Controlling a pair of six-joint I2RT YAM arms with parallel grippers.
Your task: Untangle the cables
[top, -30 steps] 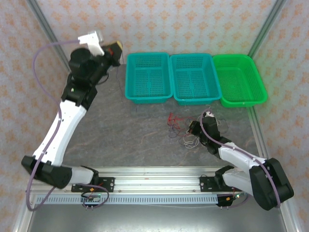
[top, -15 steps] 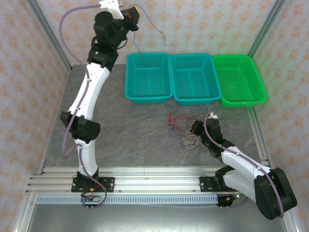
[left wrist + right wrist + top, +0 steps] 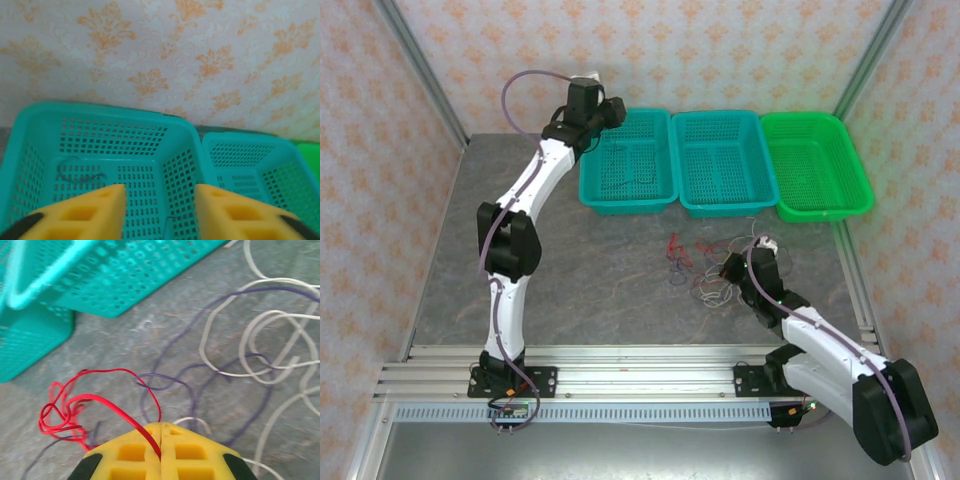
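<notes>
A thin black cable (image 3: 75,172) lies loose on the floor of the left teal basket (image 3: 100,111), also seen from above as the black cable (image 3: 623,168). My left gripper (image 3: 160,197) hovers over that basket (image 3: 588,165), open, nothing between its yellow fingers (image 3: 95,210). My right gripper (image 3: 161,442) is shut on the red cable (image 3: 85,399), which loops away to the left on the table. White cable (image 3: 260,340) and a dark purplish thin cable (image 3: 200,372) cross each other just beyond it. From above, the right gripper (image 3: 728,268) sits in that tangle beside the red cable (image 3: 678,246).
A second teal basket (image 3: 720,207) and a green basket (image 3: 820,211) stand in a row to the right of the first, against the back wall. Metal frame posts run up at the back corners. Grey tabletop (image 3: 570,270) stretches left of the tangle.
My left arm swung from high at the back left down over the left teal basket and opened; the black cable it carried now lies in the basket. The right gripper barely moved.
</notes>
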